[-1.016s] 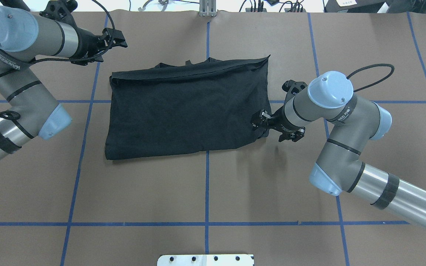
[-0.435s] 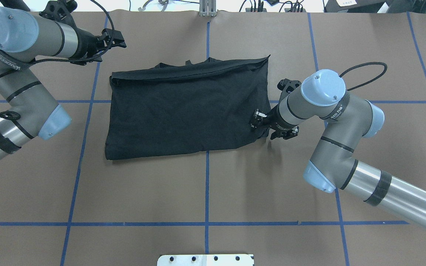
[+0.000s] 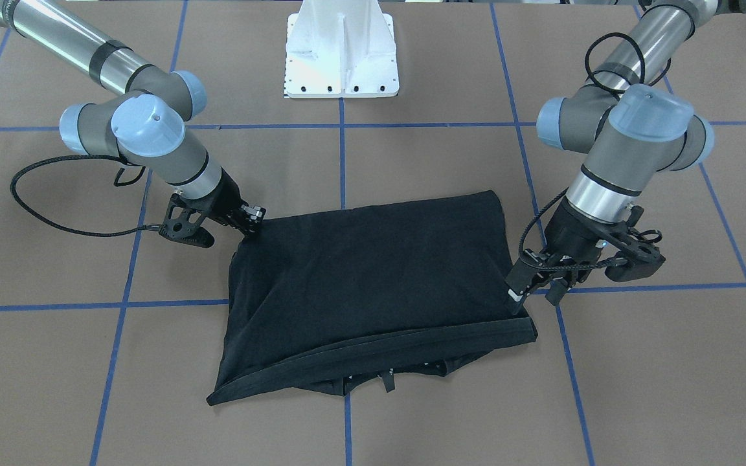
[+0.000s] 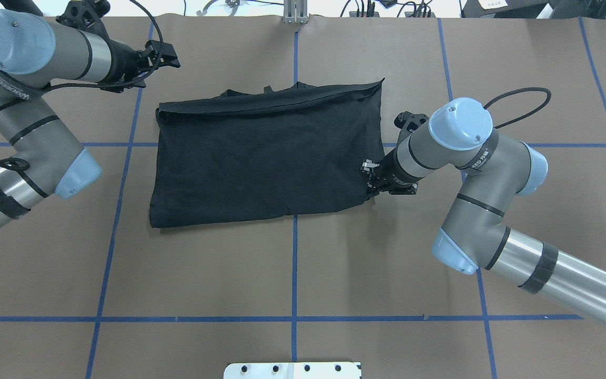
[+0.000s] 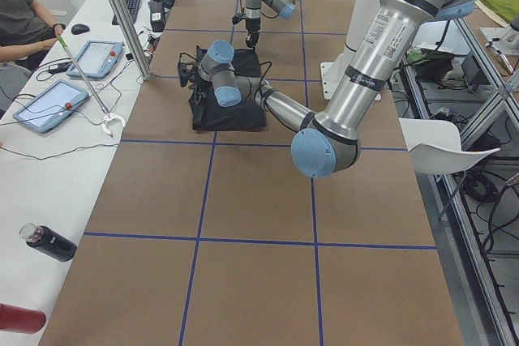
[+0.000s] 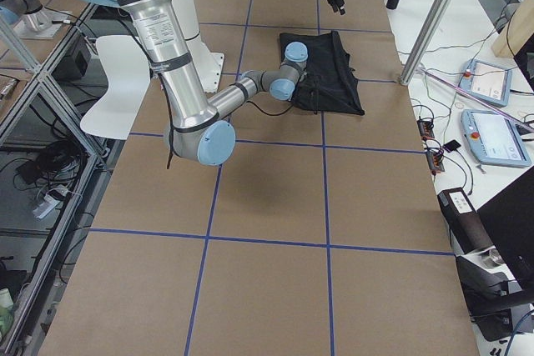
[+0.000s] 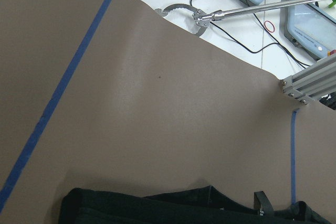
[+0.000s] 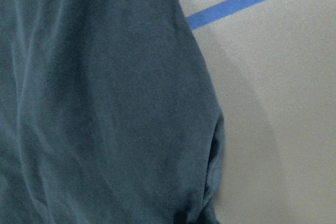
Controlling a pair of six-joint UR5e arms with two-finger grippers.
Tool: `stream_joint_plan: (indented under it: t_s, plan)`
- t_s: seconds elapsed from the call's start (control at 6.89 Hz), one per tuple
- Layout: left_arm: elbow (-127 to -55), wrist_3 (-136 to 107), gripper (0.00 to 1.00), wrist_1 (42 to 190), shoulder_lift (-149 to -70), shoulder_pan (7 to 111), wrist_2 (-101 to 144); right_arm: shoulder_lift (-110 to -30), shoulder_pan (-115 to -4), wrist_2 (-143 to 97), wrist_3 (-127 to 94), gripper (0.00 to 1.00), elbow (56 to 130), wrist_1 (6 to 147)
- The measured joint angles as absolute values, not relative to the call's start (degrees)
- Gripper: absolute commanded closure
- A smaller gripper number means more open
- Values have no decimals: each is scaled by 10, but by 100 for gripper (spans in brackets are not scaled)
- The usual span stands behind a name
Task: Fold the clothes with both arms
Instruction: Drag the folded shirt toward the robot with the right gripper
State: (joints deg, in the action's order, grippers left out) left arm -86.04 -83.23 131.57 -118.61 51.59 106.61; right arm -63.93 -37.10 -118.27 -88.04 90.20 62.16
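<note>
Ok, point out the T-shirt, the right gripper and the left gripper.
T-shirt [image 4: 266,152]: overhead view, middle of the cloth.
right gripper [image 4: 367,176]: overhead view, fingertips at the T-shirt's edge.
left gripper [image 3: 534,298]: front-facing view, between its fingertips.

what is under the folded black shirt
The brown table cover and blue tape lines run beneath the T-shirt. Its lower layers and any logo are covered.
</note>
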Motion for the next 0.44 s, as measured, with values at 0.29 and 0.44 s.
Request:
stream_joint_plan:
  t_s: [0.29,0.44]
  plan:
    - [-861,-832,0,1316,-1186,516,1066,-670,-375,-1213,-881,100,967,624]
    - [-861,-832,0,1316,-1185,516,1066,-690,-373,-1251,-887,100,1004,624]
